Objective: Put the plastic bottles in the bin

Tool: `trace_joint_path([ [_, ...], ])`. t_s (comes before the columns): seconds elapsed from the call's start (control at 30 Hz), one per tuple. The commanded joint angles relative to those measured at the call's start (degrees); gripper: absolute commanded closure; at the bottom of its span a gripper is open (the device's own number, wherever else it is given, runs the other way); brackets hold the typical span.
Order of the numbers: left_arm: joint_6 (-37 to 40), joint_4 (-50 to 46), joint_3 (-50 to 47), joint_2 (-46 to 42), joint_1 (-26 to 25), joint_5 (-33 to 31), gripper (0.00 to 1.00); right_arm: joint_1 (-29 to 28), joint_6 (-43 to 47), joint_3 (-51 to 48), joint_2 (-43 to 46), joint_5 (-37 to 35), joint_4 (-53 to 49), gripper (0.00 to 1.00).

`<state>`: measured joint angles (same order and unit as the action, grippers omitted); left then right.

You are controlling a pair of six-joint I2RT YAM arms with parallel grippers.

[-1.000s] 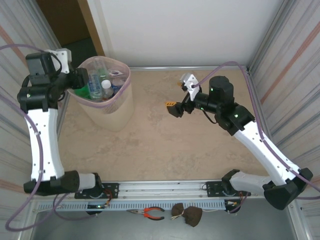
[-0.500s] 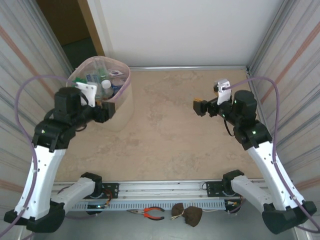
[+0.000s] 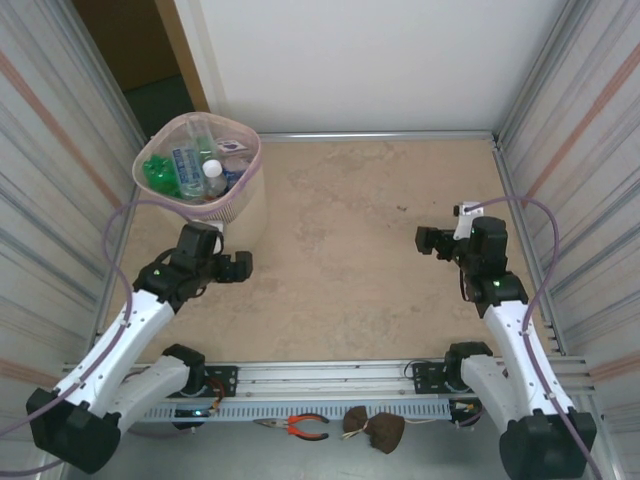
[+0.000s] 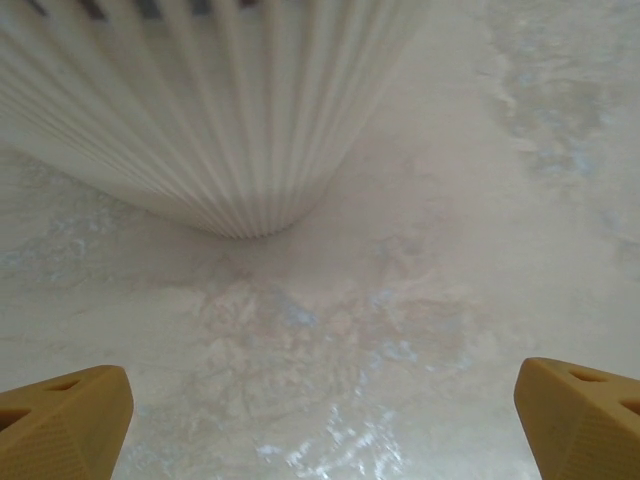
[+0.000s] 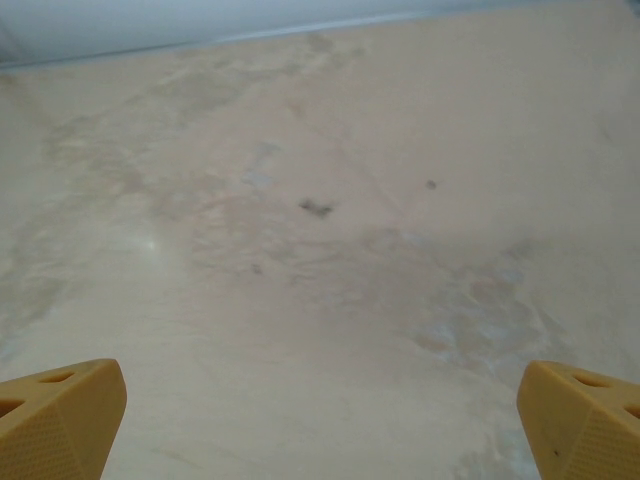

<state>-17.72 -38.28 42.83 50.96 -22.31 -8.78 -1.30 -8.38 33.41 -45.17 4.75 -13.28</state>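
Note:
The pale pink bin (image 3: 247, 215) stands at the far left of the table, and its ribbed wall (image 4: 200, 110) rises in the left wrist view. Several plastic bottles (image 3: 185, 168), green and clear, lie inside it. My left gripper (image 3: 240, 266) hangs low just in front of the bin, open, with nothing between its yellow fingertips (image 4: 60, 415). My right gripper (image 3: 428, 240) is over the right side of the table, open and empty too, its fingertips (image 5: 580, 420) wide apart above bare tabletop.
Striped, curtain-like walls close in the left and right sides, and a white wall stands at the back. A rail (image 3: 320, 375) runs along the near edge, with red-handled pliers (image 3: 300, 427) and a brown cloth-like bundle below it.
The left arm has pulled back from above the bin and come down in front of it, its jaws opening wide. The right arm has drawn back toward the near right.

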Motion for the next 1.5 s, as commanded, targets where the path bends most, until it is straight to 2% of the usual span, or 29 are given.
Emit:
trace_joint_path([
  [0.0,1.2,9.6,-3.4,0.8,2.1,-5.9,0.01,3.1,-4.0,-3.4,-1.4,-1.5,9.9,0.01],
  [0.1,4.1,16.9,-7.3,1.8,4.6,-7.1,0.01,3.4,-3.1,-7.3,-4.0,-4.6,17.3,0.01],
  [0.33,14.6,35.8,-14.8,3.0,10.1,-4.7,0.01,3.4,-2.7,-14.7,-13.2,-7.4,36.2,0.01],
  [0.4,16.7,43.5,-17.5,4.4,12.5,-2.2,0.01,3.3,-2.4,-15.6,-16.3,-8.2,41.2,0.01],
  [0.57,17.4,64.4,-24.1,11.4,20.5,9.0,0.01,3.1,-1.3,-16.4,-25.9,-7.9,53.0,0.01],
  [0.63,18.2,71.1,-25.6,14.9,21.9,11.3,0.01,2.1,0.1,-15.4,-29.2,-9.2,54.3,0.01],
  [0.77,19.6,79.8,-25.1,21.0,22.5,15.4,0.01,1.3,2.7,-14.3,-30.0,-9.1,53.5,0.01],
  [0.87,22.0,79.2,-22.0,25.2,22.7,17.7,0.01,1.3,4.4,-14.0,-30.9,-6.5,54.7,0.01],
  [1.13,20.6,91.3,-22.2,36.6,26.6,25.4,0.01,5.2,3.5,-14.3,-43.3,-0.2,67.7,0.01],
  [1.17,20.9,89.7,-21.6,36.3,26.6,25.9,0.01,5.2,3.7,-13.4,-43.0,0.5,65.4,0.01],
  [1.23,22.1,85.5,-20.0,35.9,25.4,24.1,0.01,4.9,4.1,-11.1,-43.1,0.4,61.2,0.01],
  [1.33,22.4,82.8,-18.9,35.8,22.6,16.6,0.01,4.6,3.6,-10.2,-43.4,-2.1,59.8,0.01],
  [1.47,22.1,83.2,-19.0,35.9,22.4,15.4,0.01,3.8,3.7,-10.3,-43.0,-4.1,59.4,0.01],
])
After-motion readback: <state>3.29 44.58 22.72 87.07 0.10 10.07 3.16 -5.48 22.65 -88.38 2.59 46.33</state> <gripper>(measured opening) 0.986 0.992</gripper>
